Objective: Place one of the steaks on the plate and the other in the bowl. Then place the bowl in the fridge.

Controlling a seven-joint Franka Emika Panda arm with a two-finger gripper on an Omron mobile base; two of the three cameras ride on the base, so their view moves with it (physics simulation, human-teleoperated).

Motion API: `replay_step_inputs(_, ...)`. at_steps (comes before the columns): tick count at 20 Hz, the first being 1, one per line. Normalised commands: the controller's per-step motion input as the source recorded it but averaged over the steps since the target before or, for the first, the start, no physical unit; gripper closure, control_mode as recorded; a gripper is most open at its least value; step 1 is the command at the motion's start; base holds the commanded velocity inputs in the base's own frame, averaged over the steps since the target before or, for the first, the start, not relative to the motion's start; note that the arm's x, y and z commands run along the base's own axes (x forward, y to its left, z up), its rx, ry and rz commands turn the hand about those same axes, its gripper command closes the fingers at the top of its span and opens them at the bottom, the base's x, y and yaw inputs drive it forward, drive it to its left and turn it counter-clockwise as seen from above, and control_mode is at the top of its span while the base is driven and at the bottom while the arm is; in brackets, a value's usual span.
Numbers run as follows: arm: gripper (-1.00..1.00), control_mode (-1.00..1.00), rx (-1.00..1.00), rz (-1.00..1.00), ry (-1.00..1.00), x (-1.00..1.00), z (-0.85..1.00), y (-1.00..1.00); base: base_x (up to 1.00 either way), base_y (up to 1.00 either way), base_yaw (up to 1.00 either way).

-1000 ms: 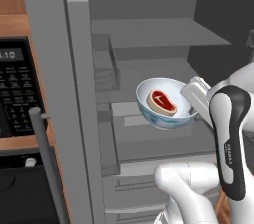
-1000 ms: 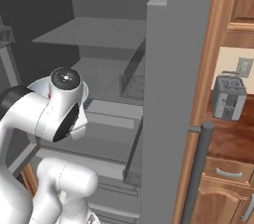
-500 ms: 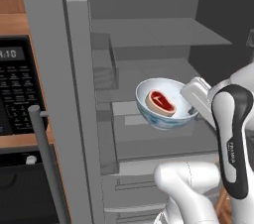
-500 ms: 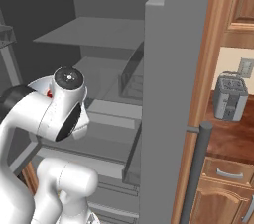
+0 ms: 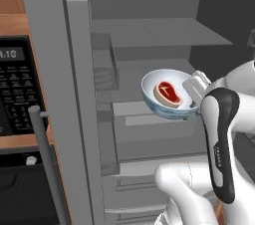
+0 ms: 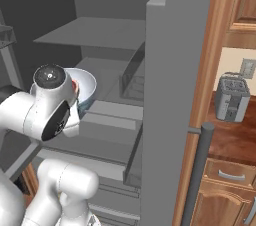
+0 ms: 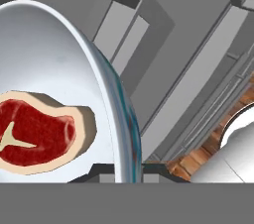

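Observation:
I hold the bowl, white inside and pale blue outside, in the air in front of the open fridge, at the height of its middle shelf. One red steak lies inside it. My gripper is shut on the bowl's right rim. In the hand view the rim runs down between my fingertips, with the steak resting on the bowl's white inner wall. The right base view shows the bowl peeking out behind my elbow. The plate is out of view.
The fridge's left door with its bar handle stands open beside a black oven panel. The right door stands open too, next to a toaster on a wooden counter. Grey drawers lie below the shelves.
The bowl has moved up a little and closer to the fridge shelf; my elbow has edged slightly left in the right base view, and the bowl with its steak stays in front of the middle shelf.

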Motion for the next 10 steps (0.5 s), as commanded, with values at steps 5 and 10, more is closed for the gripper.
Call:
replay_step_inputs(5,1.00,-1.00,0.01,-0.18,-0.08,0.22,0.00,-0.25,0.00,0.00,0.00)
replay_step_inputs(10,1.00,-1.00,0.06,-0.07,0.00,0.33,0.00,-0.29,0.00,0.00,0.00)
